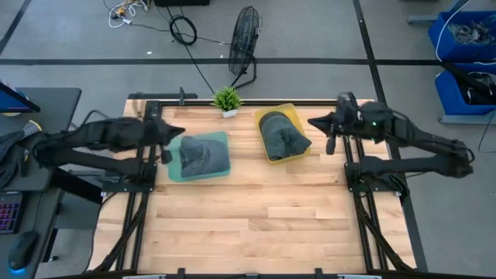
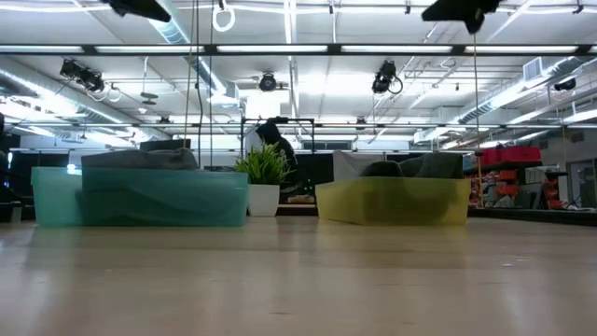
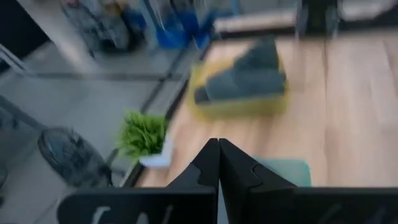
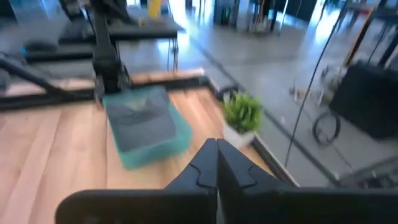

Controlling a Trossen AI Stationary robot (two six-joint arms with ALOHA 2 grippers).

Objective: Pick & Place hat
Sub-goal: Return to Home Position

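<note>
Two bins stand on the far half of the tabletop (image 1: 256, 217), with one potted plant (image 1: 227, 98) between them at the far edge. The near half is open planks. The yellow bin (image 2: 392, 203) holds a heap of dark caps (image 1: 283, 136), and the teal bin (image 2: 140, 201) holds more dark cloth (image 1: 205, 155); I cannot count either. The left pincer (image 1: 180, 132) hangs by the teal bin's far left corner, pressed narrow and holding nothing. The right pincer (image 1: 312, 122), just right of the yellow bin, is likewise narrow and holds nothing.

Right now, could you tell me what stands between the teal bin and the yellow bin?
A small potted plant, set back behind their gap; the low and high views show it.
</note>
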